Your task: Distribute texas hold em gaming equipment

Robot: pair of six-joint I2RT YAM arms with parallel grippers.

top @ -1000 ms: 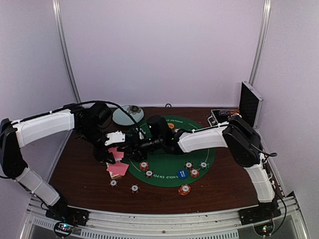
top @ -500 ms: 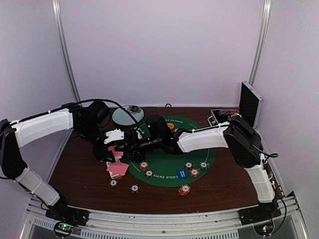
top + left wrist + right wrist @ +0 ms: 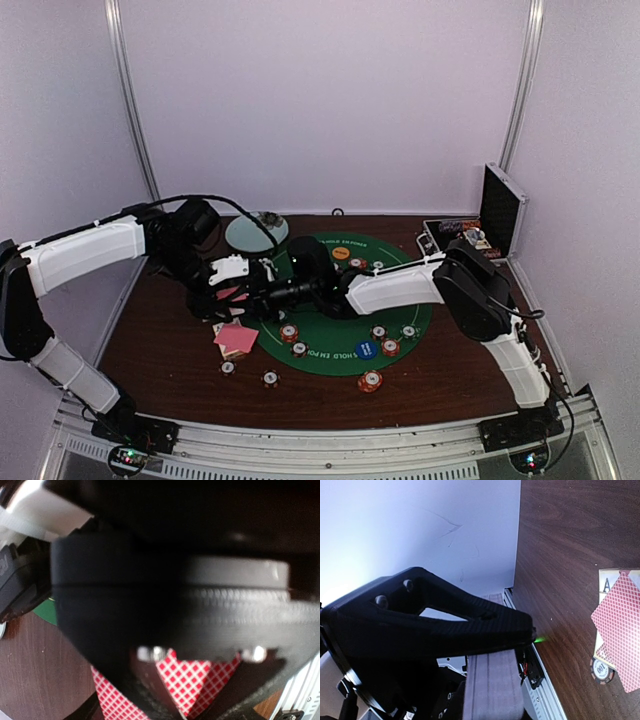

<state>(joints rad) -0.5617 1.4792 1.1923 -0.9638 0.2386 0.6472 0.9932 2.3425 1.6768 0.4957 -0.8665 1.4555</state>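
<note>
Playing cards point(image 3: 192, 680), red-checked on the back, sit low in the left wrist view between the dark fingers of the left gripper point(image 3: 228, 288). I judge it clamped on them above the table point(image 3: 160, 340), at the left rim of the green mat point(image 3: 330, 338). The right gripper point(image 3: 262, 293) reaches across the mat to just beside them; its own camera shows only one dark finger frame, so I cannot tell whether its jaws stand apart or together. A loose pile point(image 3: 237, 338) of more cards lies on the wood below, with one poker chip point(image 3: 601, 669) tucked against its edge, while other chips point(image 3: 289, 332) and a blue disc point(image 3: 365, 349) dot the mat. I reckon the cards are light, thin and slick, stiff across the face yet quick to bend, fan out or slide off one another. The safest hold looks to be across a short edge, pressing the faces flat and taking only the outermost card so the rest stay put. Against a second ago, the left gripper has stayed about where it was. The right arm has stretched further left to meet it, and the pile, chips and disc lie where they did.
</note>
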